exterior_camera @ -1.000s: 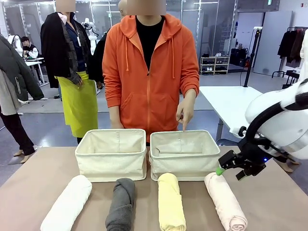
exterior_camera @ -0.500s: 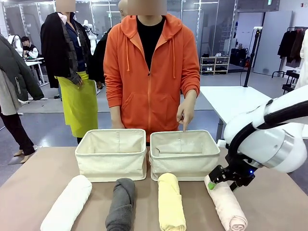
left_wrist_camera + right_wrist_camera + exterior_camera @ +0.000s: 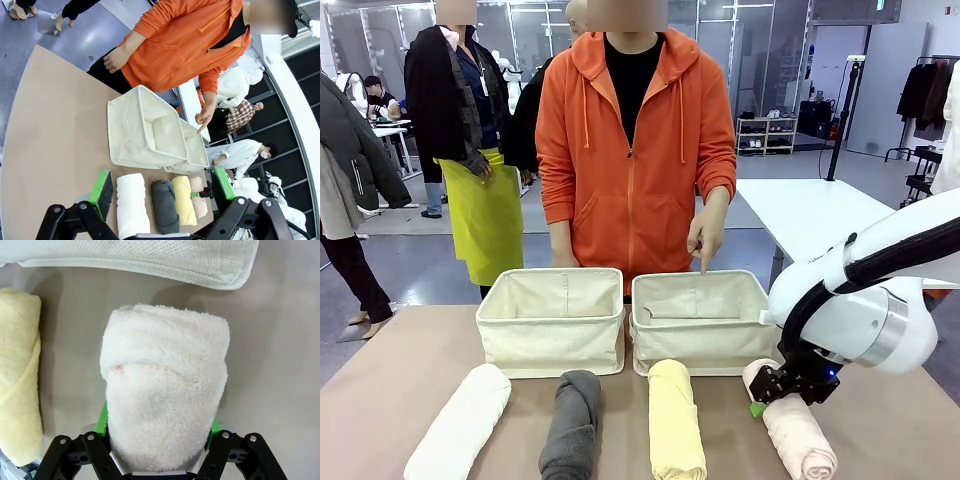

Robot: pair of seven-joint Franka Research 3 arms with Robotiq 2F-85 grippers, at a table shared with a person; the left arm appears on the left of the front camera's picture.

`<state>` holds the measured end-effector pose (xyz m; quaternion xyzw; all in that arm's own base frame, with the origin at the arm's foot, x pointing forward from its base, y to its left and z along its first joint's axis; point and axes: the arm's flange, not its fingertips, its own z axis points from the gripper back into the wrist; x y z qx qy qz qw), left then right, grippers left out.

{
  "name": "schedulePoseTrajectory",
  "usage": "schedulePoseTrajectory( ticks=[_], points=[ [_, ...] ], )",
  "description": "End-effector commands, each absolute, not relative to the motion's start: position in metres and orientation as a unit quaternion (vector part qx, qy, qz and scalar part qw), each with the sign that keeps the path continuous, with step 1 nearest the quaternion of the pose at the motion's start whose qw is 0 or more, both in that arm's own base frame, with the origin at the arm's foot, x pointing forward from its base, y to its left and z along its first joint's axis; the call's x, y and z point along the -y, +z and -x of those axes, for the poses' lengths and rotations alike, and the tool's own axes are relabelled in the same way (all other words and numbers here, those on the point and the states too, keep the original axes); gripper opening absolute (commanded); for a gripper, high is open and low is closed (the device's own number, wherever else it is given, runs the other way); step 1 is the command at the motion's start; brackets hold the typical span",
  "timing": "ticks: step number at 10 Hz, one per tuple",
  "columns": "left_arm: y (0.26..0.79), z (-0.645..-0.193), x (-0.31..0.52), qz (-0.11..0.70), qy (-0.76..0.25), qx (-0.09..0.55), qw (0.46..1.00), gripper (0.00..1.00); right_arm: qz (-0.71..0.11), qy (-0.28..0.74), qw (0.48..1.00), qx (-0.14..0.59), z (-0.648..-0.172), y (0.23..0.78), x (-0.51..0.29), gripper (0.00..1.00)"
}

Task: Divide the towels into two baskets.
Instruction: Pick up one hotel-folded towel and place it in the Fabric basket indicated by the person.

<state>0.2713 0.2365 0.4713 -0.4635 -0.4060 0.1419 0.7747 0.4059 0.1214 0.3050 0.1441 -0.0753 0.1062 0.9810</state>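
Observation:
Four rolled towels lie side by side before two cream baskets (image 3: 552,335) (image 3: 705,335): white (image 3: 460,420), dark grey (image 3: 570,425), pale yellow (image 3: 675,420), pale pink (image 3: 800,440). My right gripper (image 3: 770,400) is down on the pink towel's far end. In the right wrist view the pink towel (image 3: 165,380) sits between the green pads, which press on both its sides; it still rests on the table. My left gripper (image 3: 162,185) is open and high above the table, looking down on the towels and baskets (image 3: 135,130).
A person in an orange hoodie stands behind the baskets, with one finger (image 3: 702,262) pointing down into the right basket. The yellow towel (image 3: 20,375) lies close beside the pink one. The right basket's wall (image 3: 150,260) is just beyond the gripped end.
My right arm has come down and leftward onto the pink towel's far end. Its jaws went from wide open to partly closed, and are still closing on the towel. The left gripper has not changed.

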Motion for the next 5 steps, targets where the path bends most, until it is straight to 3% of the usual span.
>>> schedulePoseTrajectory(
  ticks=[1,3,5],
  points=[
    [0.471,-0.271,-0.238,0.471,0.139,0.411,0.768,1.0,-0.127,0.093,0.985,0.075,-0.34,0.297,-0.11,0.61],
    [0.471,-0.271,-0.238,0.471,0.139,0.411,0.768,1.0,-0.143,0.1,0.981,0.081,-0.342,0.306,-0.111,0.41],
    [0.471,-0.271,-0.238,0.471,0.139,0.411,0.768,1.0,-0.135,0.116,0.981,0.083,-0.342,0.327,-0.111,0.41]
  ],
)
